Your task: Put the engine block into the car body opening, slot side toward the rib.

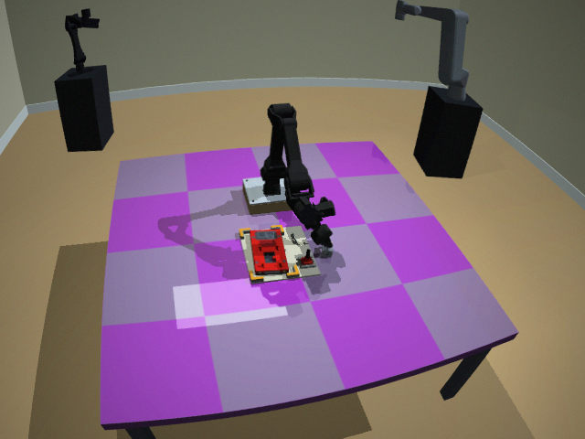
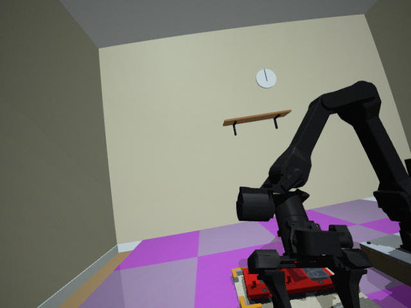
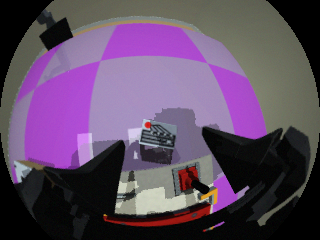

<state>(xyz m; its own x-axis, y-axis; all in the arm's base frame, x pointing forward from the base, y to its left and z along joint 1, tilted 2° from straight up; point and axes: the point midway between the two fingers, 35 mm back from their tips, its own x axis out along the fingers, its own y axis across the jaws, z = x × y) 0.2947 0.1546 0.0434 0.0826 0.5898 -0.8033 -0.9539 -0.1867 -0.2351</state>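
The red car body (image 1: 267,252) (image 2: 298,282) (image 3: 150,220) lies on a pale mat (image 1: 296,233) (image 3: 150,200) with orange corner marks. The engine block (image 1: 325,253) (image 3: 157,135) is a small grey block with dark ribs and a red dot. It lies off the mat's right edge on the table, apart from the car. My gripper (image 1: 323,244) (image 2: 313,294) (image 3: 163,138) is open and empty. It hangs just over the block, with both fingers clear of it. In the exterior view the arm hides the block.
A small red part with a black stem (image 1: 307,259) (image 3: 187,179) sits on a grey pad on the mat, close to my right finger. The arm's base plate (image 1: 257,193) stands behind the mat. Two black pedestals with robot arms stand beyond the table.
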